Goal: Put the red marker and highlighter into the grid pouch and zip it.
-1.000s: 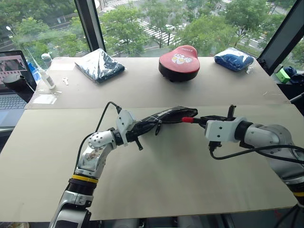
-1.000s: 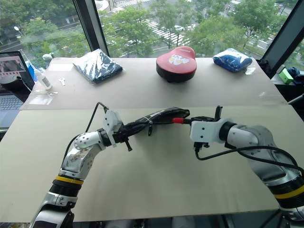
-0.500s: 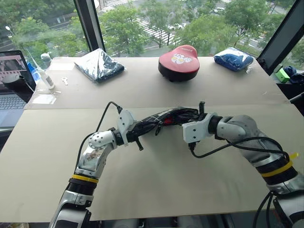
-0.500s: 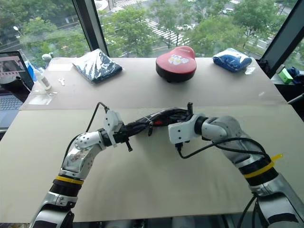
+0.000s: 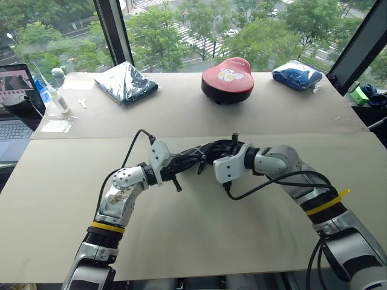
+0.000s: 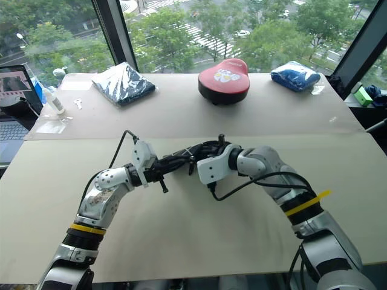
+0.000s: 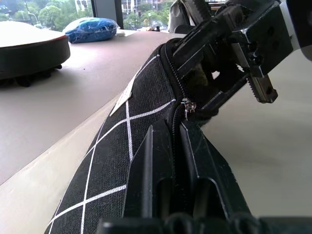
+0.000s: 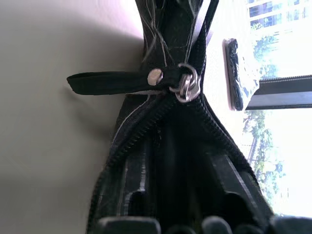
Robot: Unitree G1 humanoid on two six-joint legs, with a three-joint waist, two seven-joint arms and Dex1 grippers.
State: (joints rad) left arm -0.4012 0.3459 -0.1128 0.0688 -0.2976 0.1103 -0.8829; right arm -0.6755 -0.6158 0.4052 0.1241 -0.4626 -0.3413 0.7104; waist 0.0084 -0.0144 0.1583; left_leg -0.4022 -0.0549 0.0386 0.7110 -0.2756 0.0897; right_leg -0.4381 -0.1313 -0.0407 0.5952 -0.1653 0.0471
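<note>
The grid pouch (image 5: 192,156), black with white lines, hangs over the middle of the table. My left gripper (image 7: 175,161) is shut on its near end, beside the zipper track. My right gripper (image 5: 210,158) has its fingers pushed into the pouch's open mouth. In the left wrist view its jaws (image 7: 229,53) stand apart, and I see nothing between them. In the right wrist view the zipper slider (image 8: 183,87) and its black pull cord (image 8: 112,82) sit just past my fingers. The red marker is hidden, and so is the highlighter.
Along the table's far edge lie a dark clear-wrapped bundle (image 5: 127,81), a red rounded case (image 5: 228,78) and a blue bundle (image 5: 296,75). A laptop (image 5: 15,115) and a white bottle (image 5: 58,99) stand at the far left. Bare tabletop (image 5: 199,229) lies below the pouch.
My right gripper carried the red marker leftward into the pouch's mouth, and the marker has gone from sight. Its jaws have opened. The left arm and the pouch stayed still.
</note>
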